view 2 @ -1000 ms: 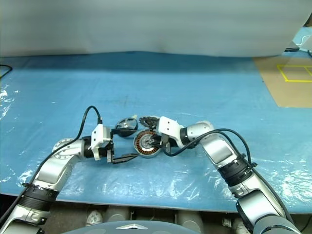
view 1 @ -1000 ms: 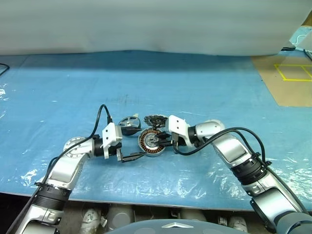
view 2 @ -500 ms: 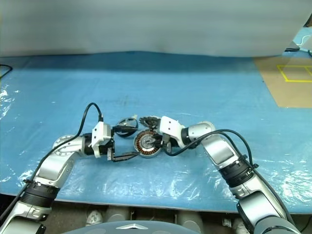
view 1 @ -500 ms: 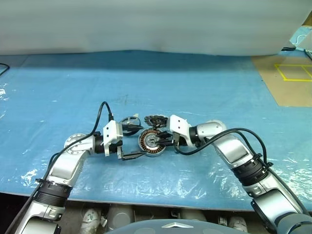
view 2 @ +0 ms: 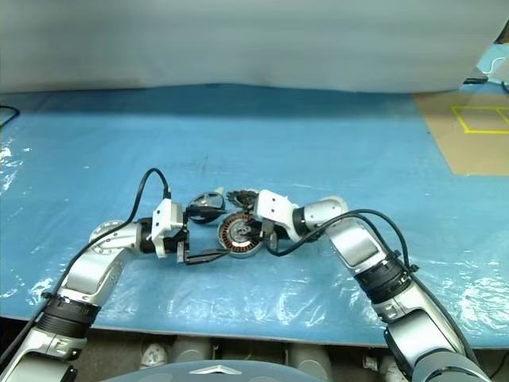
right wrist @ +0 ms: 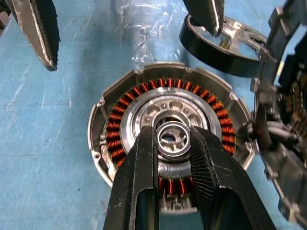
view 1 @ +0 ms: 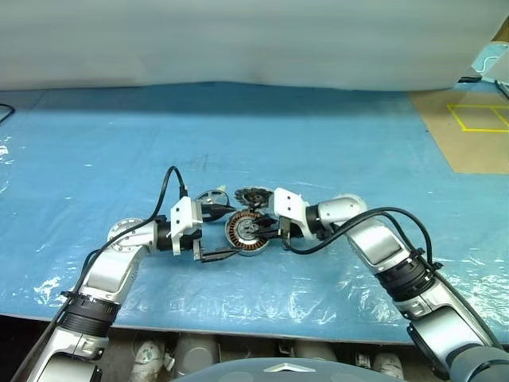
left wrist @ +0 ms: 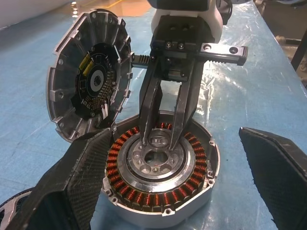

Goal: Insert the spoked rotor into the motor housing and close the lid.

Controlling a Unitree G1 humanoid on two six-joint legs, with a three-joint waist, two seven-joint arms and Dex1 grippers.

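Note:
The motor housing point(view 1: 245, 233) lies flat on the blue sheet, its copper windings point(left wrist: 144, 191) facing up. My right gripper point(right wrist: 172, 141) reaches in from the right and is shut on a small silver ring point(right wrist: 171, 135) right over the housing's centre. My left gripper point(view 1: 229, 231) comes in from the left, open, one finger point(left wrist: 72, 191) on each side of the housing. The lid point(left wrist: 88, 81) stands tilted on its edge behind the housing, dark segmented face towards it. The spoked rotor point(view 1: 211, 199) lies just left of the lid, behind my left gripper.
The blue plastic sheet point(view 1: 358, 159) covers the table up to the front edge point(view 1: 238, 318). A white wall point(view 1: 238, 40) closes off the back. Brown board with yellow tape point(view 1: 469, 127) lies at the far right.

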